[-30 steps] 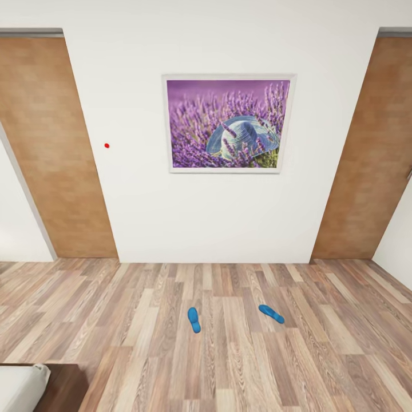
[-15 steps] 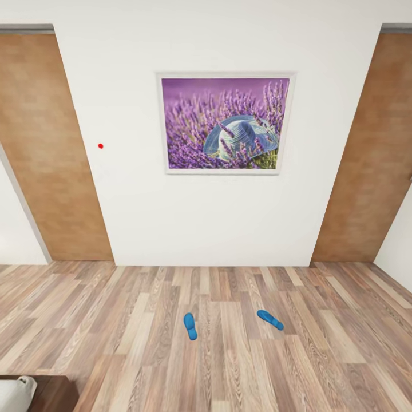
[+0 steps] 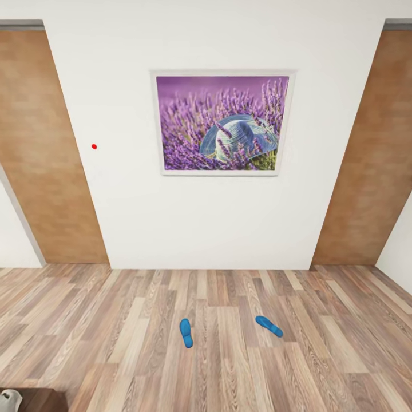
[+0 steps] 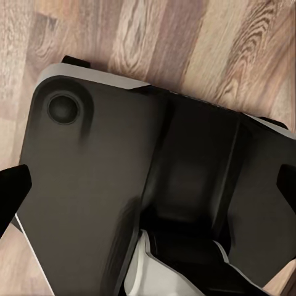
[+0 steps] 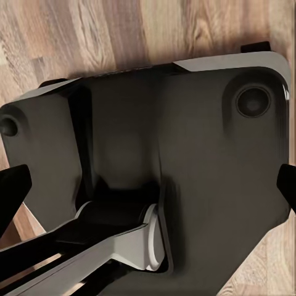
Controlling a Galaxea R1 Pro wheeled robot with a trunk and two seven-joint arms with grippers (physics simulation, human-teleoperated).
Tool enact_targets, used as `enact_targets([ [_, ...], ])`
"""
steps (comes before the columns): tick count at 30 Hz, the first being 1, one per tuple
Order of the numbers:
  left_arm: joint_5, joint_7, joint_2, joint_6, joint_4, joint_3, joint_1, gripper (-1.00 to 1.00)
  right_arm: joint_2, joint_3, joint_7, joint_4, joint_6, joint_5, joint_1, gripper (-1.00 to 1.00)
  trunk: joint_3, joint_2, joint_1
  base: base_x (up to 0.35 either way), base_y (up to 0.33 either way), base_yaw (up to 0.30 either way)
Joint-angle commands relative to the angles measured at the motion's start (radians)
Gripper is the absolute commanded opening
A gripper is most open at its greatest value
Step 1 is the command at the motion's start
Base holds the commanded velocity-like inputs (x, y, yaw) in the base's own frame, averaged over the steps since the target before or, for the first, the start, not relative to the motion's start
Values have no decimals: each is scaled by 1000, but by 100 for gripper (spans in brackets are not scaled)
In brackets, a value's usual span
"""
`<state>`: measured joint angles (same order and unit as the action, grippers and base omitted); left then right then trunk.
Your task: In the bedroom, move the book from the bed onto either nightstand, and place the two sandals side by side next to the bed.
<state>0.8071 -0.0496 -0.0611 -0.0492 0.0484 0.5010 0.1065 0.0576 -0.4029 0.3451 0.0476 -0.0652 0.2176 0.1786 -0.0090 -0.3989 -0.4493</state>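
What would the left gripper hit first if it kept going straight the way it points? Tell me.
Most likely the robot's own dark base, which lies straight ahead of the left gripper in the left wrist view, with the wood-plank floor beyond its edge. Depth is hard to judge.

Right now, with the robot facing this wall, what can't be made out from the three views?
- The bed: head view, cut off by the bottom left corner, only a sliver shows.
- The sandals: head view, too small to see the thong straps.
- Left pincer and right pincer: the wrist views catch just dark fingertips at the side edges, over the robot's dark base, with nothing between them.
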Motion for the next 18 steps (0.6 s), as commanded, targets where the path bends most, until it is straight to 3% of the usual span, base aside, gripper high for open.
enact_targets([
  [1,11,-4,0,-4,-2,8,1,100,1,-9,3,2,-2,8,1,100,-1,-1,-1,156,-84,0],
  [18,11,-4,1,-4,-2,8,1,100,2,-8,3,2,-1,8,1,100,-1,-1,-1,156,-59,0],
])
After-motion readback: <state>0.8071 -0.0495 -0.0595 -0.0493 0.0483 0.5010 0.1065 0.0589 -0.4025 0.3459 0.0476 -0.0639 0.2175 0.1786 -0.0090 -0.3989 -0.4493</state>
